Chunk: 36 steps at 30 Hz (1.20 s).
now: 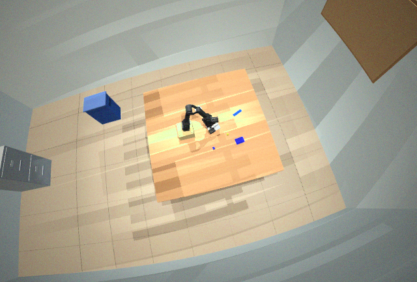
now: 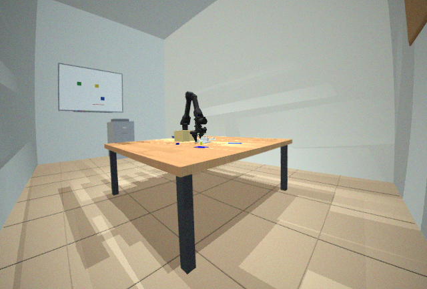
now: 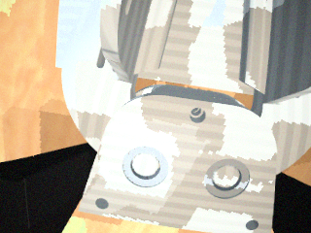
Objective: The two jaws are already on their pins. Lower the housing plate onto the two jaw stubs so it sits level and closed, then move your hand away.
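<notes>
The pale housing plate [image 3: 185, 141] fills the lower middle of the wrist view. It has two ringed round openings, with pale round ends showing inside them. My gripper [image 3: 181, 166] [image 1: 212, 127] [image 2: 196, 139] is shut on the plate, with one black finger at its left edge and one at its right edge. Long pale and grey parts [image 3: 206, 53] run up beyond the plate; I cannot tell their jaw outlines apart. A wider pale base [image 3: 80, 104] shows beneath. Whether the plate rests level on the jaw stubs cannot be told. The top and exterior views show the assembly only as small white shapes.
On the wooden table [image 1: 202, 174] [image 2: 148, 153] are a blue block [image 1: 239, 140] [image 2: 201, 147], a blue strip [image 1: 237, 112] [image 2: 235, 143], a small blue piece [image 1: 213, 148] [image 2: 177, 143] and a small yellow piece [image 1: 227, 134] [image 2: 201, 143]. A pale yellow block [image 1: 182, 133] [image 2: 181, 136] stands by the arm's base.
</notes>
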{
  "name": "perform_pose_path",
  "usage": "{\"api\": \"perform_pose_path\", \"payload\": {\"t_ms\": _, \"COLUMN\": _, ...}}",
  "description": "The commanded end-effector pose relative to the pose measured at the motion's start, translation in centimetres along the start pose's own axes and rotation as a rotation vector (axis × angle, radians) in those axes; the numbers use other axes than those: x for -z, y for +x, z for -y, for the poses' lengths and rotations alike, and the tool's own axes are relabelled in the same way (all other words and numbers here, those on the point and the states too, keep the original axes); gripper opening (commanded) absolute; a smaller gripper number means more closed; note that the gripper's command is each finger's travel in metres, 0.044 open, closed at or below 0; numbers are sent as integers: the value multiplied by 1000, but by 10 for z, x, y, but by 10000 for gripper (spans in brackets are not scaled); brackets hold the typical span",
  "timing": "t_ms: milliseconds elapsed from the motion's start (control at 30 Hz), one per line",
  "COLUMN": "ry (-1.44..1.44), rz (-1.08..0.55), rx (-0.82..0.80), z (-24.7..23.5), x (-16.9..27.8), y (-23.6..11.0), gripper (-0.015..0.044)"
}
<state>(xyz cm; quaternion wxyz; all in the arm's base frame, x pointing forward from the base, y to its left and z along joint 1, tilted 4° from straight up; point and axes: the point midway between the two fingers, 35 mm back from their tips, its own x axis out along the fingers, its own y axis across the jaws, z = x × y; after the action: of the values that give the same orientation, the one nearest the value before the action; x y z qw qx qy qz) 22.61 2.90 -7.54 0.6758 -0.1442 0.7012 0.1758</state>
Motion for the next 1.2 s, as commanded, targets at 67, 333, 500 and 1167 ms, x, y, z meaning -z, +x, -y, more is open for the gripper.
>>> {"api": "perform_pose_path", "payload": {"t_ms": 67, "ry": 3, "rz": 0, "rx": 2, "z": 0, "x": 0, "y": 0, "gripper": 351}}
{"api": "perform_pose_path", "payload": {"t_ms": 333, "ry": 0, "rz": 0, "rx": 0, "z": 0, "x": 0, "y": 0, "gripper": 440}}
{"api": "perform_pose_path", "payload": {"t_ms": 500, "ry": 0, "rz": 0, "rx": 0, "z": 0, "x": 0, "y": 0, "gripper": 440}}
{"api": "perform_pose_path", "payload": {"t_ms": 1167, "ry": 5, "rz": 5, "rx": 2, "z": -1, "x": 2, "y": -77, "gripper": 440}}
